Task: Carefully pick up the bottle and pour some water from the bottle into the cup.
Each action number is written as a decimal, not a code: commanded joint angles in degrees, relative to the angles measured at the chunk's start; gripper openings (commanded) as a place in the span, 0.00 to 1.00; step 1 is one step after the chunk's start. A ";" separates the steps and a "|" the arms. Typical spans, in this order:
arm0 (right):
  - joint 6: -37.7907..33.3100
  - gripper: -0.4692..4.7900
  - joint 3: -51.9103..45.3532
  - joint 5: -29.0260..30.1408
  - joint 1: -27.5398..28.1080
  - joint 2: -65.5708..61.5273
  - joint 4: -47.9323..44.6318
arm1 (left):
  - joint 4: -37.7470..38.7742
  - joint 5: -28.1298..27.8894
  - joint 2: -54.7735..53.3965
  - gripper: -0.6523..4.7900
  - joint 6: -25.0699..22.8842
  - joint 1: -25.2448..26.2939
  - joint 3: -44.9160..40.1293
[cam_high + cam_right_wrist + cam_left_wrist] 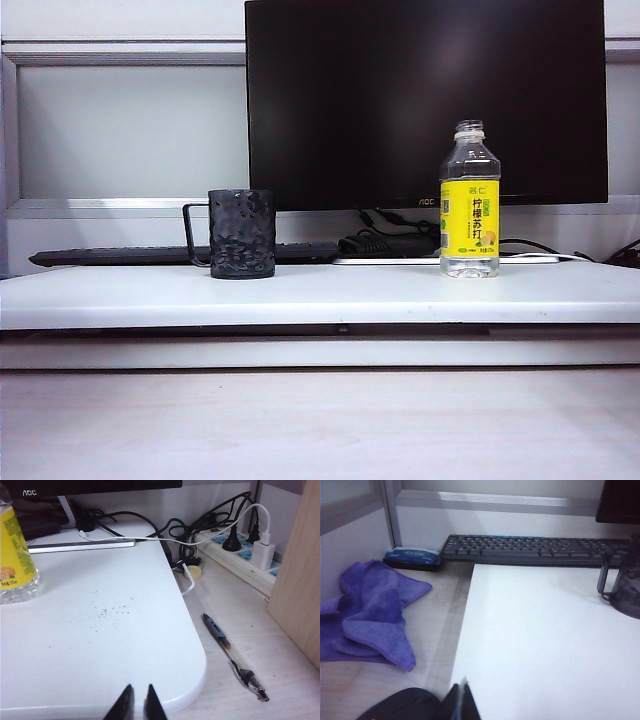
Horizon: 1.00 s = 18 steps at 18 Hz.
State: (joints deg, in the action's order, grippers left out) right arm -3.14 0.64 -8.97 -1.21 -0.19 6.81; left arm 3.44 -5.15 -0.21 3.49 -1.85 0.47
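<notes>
Dimpled black cup, clear yellow-labelled bottle — left fingers pressed together, right fingers seemingly near-closed.

Even, soft overhead light; faint shadows under cup; left wrist view hazy, perhaps slightly defocused.

From low and level in front, the exterior camera faces my white board, with cup left and bottle right. My left wrist camera looks across its left edge toward the keyboard, sharing the cup. My right wrist camera covers the right corner, sharing the bottle.
</notes>
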 commanded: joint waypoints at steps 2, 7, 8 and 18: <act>0.17 0.08 -0.15 0.02 -0.04 0.02 -1.01 | -0.92 -0.17 0.00 0.11 -0.02 0.15 0.07; 0.17 0.08 -0.15 -0.04 -0.04 0.02 -0.66 | -0.92 -0.07 0.00 0.11 0.13 0.15 0.07; 0.15 0.08 -0.15 0.11 -0.04 0.02 -0.96 | -0.98 0.09 0.00 0.11 0.35 0.15 0.07; 0.66 0.37 37.64 6.34 -0.04 -8.17 -2.36 | -11.30 12.07 -1.70 1.00 14.08 0.11 20.92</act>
State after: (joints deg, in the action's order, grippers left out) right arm -2.92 35.48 -2.66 -1.23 -5.17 3.84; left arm -11.40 5.93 -0.95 17.06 -1.85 18.90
